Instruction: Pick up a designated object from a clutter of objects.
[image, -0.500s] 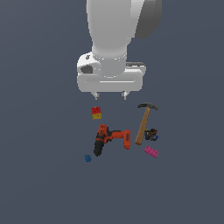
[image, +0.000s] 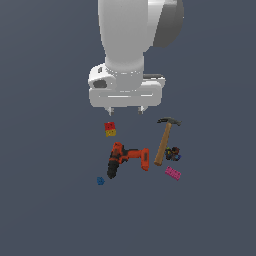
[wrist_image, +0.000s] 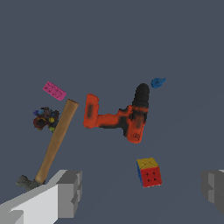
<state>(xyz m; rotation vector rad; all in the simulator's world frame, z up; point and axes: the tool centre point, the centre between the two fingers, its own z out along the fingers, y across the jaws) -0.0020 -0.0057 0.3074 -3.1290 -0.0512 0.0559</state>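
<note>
The designated object, a tiny blue block (image: 100, 181), lies on the grey floor just past the black end of the orange-black drill (image: 127, 158); in the wrist view the blue block (wrist_image: 157, 82) sits beyond the drill (wrist_image: 120, 116). My gripper (image: 126, 110) hangs high above the clutter, open, with nothing between its fingers (wrist_image: 70, 192). It is closest to the red-and-yellow block (image: 110, 129), well apart from the blue block.
A wooden-handled hammer (image: 165, 139) lies on the exterior view's right of the drill. Beside its handle sit a dark multicoloured piece (image: 173, 154) and a pink flat brick (image: 173, 173). The red-and-yellow block (wrist_image: 149, 172) shows between my fingers in the wrist view.
</note>
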